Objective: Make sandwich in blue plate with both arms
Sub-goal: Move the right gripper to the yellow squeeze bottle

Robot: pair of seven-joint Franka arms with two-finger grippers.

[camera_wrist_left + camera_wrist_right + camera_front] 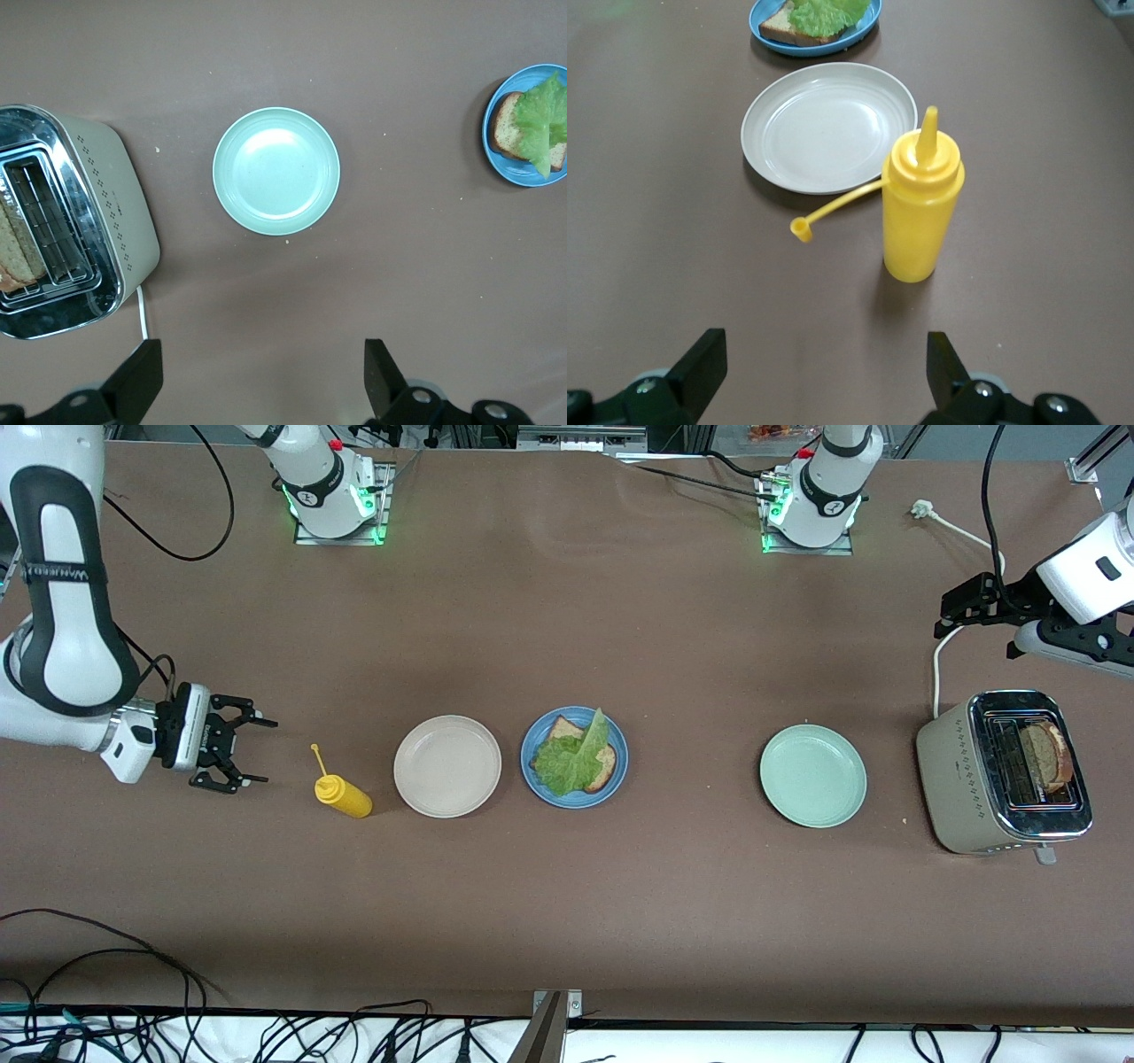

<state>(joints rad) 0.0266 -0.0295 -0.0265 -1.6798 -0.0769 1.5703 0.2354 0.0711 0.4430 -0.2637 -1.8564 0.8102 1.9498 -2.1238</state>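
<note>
With one bread slice (567, 737) and lettuce (574, 762) on the blue plate (532, 766) mid-bench, and both the left hand (961, 613) and right hand (246, 753) wide and empty, the toaster's (961, 779) remaining slice (1048, 755) may slip, or knock the loose leaf askew on landing.

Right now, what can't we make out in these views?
- Bread slice on the blue plate: mostly under the lettuce in all views; anything beneath it is hidden.
- Blue plate: cut by the edge in both wrist views.
- Toast in the toaster: the slot hides its lower part.
- Left tool, right tool: only open fingertips show in wrist views.
</note>
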